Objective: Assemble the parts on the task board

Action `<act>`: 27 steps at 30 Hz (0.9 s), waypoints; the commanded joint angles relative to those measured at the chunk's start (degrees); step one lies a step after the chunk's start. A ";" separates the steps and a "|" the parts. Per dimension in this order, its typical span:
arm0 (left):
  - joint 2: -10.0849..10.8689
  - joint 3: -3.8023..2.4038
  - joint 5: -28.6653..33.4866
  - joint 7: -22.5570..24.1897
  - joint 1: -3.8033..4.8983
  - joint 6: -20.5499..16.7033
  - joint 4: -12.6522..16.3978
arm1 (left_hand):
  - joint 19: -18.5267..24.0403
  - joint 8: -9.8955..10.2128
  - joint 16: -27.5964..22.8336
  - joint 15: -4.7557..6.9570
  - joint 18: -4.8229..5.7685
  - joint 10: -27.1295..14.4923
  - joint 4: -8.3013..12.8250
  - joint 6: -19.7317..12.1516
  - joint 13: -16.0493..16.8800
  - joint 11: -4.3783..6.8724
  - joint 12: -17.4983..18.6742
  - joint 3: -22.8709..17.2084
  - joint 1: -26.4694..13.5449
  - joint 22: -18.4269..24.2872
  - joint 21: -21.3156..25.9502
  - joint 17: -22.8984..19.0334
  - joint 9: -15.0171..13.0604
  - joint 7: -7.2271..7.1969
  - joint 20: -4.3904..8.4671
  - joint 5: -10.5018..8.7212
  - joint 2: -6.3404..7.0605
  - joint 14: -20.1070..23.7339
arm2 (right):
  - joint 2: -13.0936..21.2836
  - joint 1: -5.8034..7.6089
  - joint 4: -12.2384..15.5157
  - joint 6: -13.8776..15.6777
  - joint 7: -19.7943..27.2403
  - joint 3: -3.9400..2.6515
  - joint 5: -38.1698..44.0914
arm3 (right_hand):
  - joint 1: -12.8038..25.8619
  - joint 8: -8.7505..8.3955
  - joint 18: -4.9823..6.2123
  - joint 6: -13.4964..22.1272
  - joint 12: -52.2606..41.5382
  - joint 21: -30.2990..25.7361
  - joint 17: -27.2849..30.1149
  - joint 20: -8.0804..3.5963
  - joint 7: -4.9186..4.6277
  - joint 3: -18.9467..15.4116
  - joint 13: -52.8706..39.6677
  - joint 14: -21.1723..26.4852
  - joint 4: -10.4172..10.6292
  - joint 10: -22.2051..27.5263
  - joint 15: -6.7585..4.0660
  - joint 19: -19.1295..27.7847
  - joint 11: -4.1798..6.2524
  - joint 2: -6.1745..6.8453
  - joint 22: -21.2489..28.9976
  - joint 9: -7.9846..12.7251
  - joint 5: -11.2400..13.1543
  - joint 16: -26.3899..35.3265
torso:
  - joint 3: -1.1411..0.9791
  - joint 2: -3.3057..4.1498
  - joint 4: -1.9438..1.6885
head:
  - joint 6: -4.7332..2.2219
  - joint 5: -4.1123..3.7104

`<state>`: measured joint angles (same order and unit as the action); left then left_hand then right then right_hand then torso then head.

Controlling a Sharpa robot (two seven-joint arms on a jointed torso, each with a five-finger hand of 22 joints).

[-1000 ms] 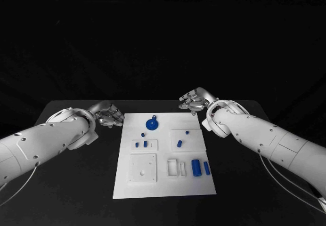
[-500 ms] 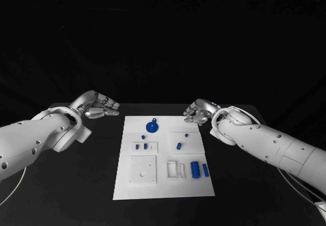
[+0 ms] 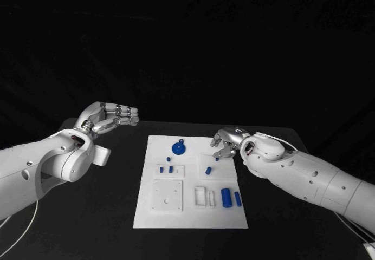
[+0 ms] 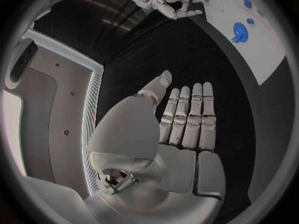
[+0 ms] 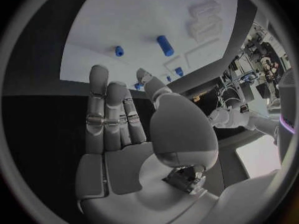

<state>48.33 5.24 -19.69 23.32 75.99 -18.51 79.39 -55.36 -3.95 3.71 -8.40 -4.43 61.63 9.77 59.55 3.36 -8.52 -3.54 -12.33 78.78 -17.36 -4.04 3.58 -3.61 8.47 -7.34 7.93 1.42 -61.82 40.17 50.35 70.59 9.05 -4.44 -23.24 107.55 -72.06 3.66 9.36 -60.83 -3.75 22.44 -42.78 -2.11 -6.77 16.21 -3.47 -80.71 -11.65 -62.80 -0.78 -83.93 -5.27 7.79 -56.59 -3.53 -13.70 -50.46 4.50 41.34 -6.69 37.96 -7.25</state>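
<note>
The white task board (image 3: 191,216) lies in the middle of the black table. On it are a blue round disc with a handle (image 3: 178,147), a short blue cylinder (image 3: 208,170), two small pegs in a raised square (image 3: 166,169) and two blue cylinders (image 3: 231,197) near the right edge. My left hand (image 3: 109,116) hangs raised, left of the board's far corner, fingers straight and holding nothing (image 4: 184,127). My right hand (image 3: 225,142) hovers over the board's far right corner, fingers extended and empty (image 5: 115,114). The right wrist view shows the short cylinder (image 5: 165,43) and a small peg (image 5: 119,51) beyond its fingertips.
White blocks (image 3: 201,196) and a square white plate (image 3: 166,195) sit on the near half of the board. Bare black table lies on both sides of the board. The left wrist view shows the board (image 4: 264,45), the disc (image 4: 238,31) and my right hand (image 4: 169,4).
My left hand has risen and drawn away from the board to the left. My right hand has come nearer, down over the board's far right corner. The parts have not moved.
</note>
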 commanded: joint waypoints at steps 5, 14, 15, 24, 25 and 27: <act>0.67 -0.01 7.06 2.83 -0.08 -0.94 1.05 | -1.33 0.11 -0.26 0.04 -0.22 -0.58 -0.01 -0.37 -0.06 0.05 0.01 0.92 0.08 4.47 0.00 -0.03 0.04 0.00 -0.06 0.26 -0.69 0.37 | -0.24 -0.34 0.61 -4.77 -3.01 0.51 5.95 | -0.98 -0.08 0.14 0.60 0.09 0.95 1.09 0.30 0.46 -1.53 0.11 0.04 1.26 0.53 0.25 -2.41 0.19 0.09 2.21 -0.06 0.61 -0.66 | 0.19 -0.08 -0.08 | 0.34 0.20; 0.88 0.00 8.21 3.01 -0.10 -0.91 1.09 | -1.81 0.09 -0.26 0.07 -0.21 -0.42 -0.01 -0.24 -0.07 0.10 0.02 1.10 -0.05 6.33 -0.11 -0.03 0.04 -0.06 0.00 0.27 -0.78 0.29 | -0.21 -0.44 0.55 -6.36 -3.62 1.08 6.98 | -0.05 -0.11 -0.13 0.27 0.11 1.71 1.32 0.17 0.68 0.48 0.10 -0.05 0.20 -0.57 0.11 -2.34 0.52 -0.12 3.01 -0.05 0.33 -0.86 | 0.05 0.02 -0.10 | 0.54 0.27; 0.89 0.00 8.25 3.02 -0.10 -0.90 1.09 | -1.88 0.09 -0.27 0.08 -0.21 -0.39 0.00 -0.23 -0.07 0.11 0.01 1.09 -0.05 6.59 -0.13 -0.04 0.03 -0.05 0.01 0.27 -0.83 0.25 | -0.22 -0.46 0.50 -6.41 -3.71 1.15 7.09 | 0.06 -0.12 -0.17 0.10 0.12 1.81 1.35 0.17 0.67 0.87 0.11 -0.10 0.03 -0.74 0.11 -2.35 0.55 -0.18 3.12 -0.05 0.36 -0.89 | 0.02 0.02 -0.10 | 0.60 0.20; 0.98 0.00 8.39 3.02 -0.11 -0.72 1.13 | -2.04 0.08 -0.26 0.09 -0.21 -0.31 0.05 -0.15 -0.07 0.13 0.02 1.03 -0.08 7.13 -0.18 -0.03 0.04 -0.07 0.03 0.33 -0.88 0.25 | -0.61 -0.96 -0.34 -5.05 -4.08 1.41 7.83 | 2.11 -0.11 -0.24 -1.48 0.19 2.62 1.56 0.09 0.65 8.71 0.14 -0.25 -1.53 -2.48 0.06 -2.28 0.73 -0.02 4.01 -0.07 1.34 -0.96 | -0.08 0.04 0.00 | 0.68 0.05; 0.97 0.00 8.39 3.02 -0.11 -0.67 1.13 | -2.06 0.09 -0.26 0.10 -0.22 -0.32 0.06 -0.15 -0.07 0.13 0.02 1.03 -0.09 7.16 -0.19 -0.04 0.04 -0.07 0.03 0.33 -0.88 0.25 | -0.70 -1.01 -0.46 -4.79 -4.04 1.42 7.78 | 2.05 -0.09 -0.25 -1.74 0.18 2.64 1.57 0.10 0.63 9.54 0.13 -0.23 -1.50 -2.81 0.07 -2.27 0.76 -0.32 4.05 -0.08 1.94 -0.95 | -0.10 0.07 0.01 | 0.72 0.01; 0.97 0.00 8.40 3.03 -0.11 -0.60 1.16 | -2.09 0.09 -0.26 0.09 -0.23 -0.32 0.06 -0.16 -0.07 0.12 0.02 1.01 -0.09 7.22 -0.20 -0.04 0.04 -0.06 0.04 0.34 -0.90 0.26 | -0.88 -1.09 -0.71 -4.45 -3.96 1.43 7.65 | 2.68 -0.11 -0.29 -1.99 0.21 2.65 1.60 0.13 0.63 12.17 0.12 -0.19 -1.13 -3.13 0.09 -2.24 0.80 -0.39 4.16 -0.07 3.30 -0.94 | -0.05 0.07 0.00 | 0.75 -0.10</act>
<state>49.32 5.28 -12.04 25.33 75.87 -19.08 80.34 -56.93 -3.95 3.72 -8.40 -4.43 61.43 9.77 59.55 3.36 -8.31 -3.54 -11.54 78.78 -10.19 -4.04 3.59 -3.62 8.48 -7.36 7.93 0.98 -61.82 39.40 49.32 69.98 4.37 -8.08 -21.81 114.01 -69.89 3.66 9.20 -62.49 -3.75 24.73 -41.24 -2.11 -6.16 27.77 -3.37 -80.71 -12.85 -65.54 -0.80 -83.93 -4.30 7.30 -52.47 -3.53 -10.72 -51.02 4.43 41.41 -6.70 38.65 -7.25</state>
